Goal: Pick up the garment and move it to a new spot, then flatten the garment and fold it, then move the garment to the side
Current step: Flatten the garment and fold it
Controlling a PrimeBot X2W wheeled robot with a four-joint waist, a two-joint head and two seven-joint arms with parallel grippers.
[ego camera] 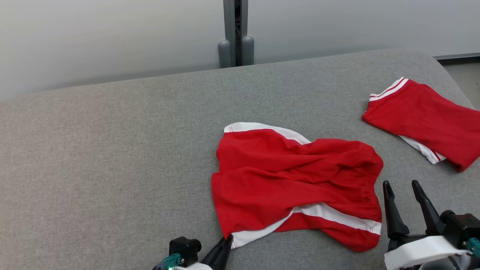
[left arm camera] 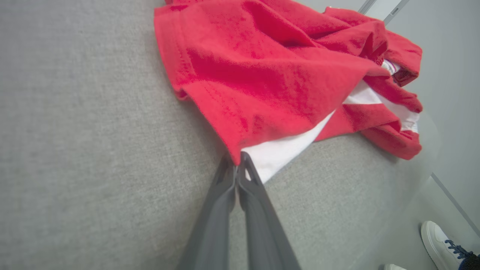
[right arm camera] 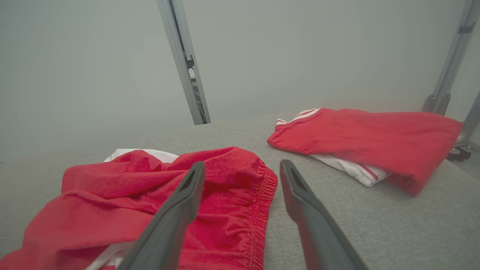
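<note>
**Head view.** Red shorts (ego camera: 296, 180) with white stripes lie crumpled at the centre of a grey table (ego camera: 112, 150). They look thin, light and limp, so they will likely sag and bunch if lifted by one corner. Hem corners and the thicker elastic waistband seem the surest places to pinch. At the bottom edge, left of centre, the left claw (ego camera: 227, 239) is closed, its tips meeting the shorts' lower left corner. At the lower right, the right claw (ego camera: 401, 185) stands open just beside the waistband, holding nothing. A second, folded pair (ego camera: 423, 116) lies at the upper right, well apart.

**Left wrist view.** The two dark fingers press together at the middle of the frame, pinching the hem corner where red cloth meets the white stripe. This confirms a grip that the head view half cuts off at its edge. A white shoe (left arm camera: 438, 240) shows at the lower right, on the floor beyond the table.

**Right wrist view.** The spread fingers frame the gathered waistband at lower centre, with the left finger in front of the cloth. It does not touch the cloth. The low angle shows how the folds stand up, which looks flat from above.
</note>
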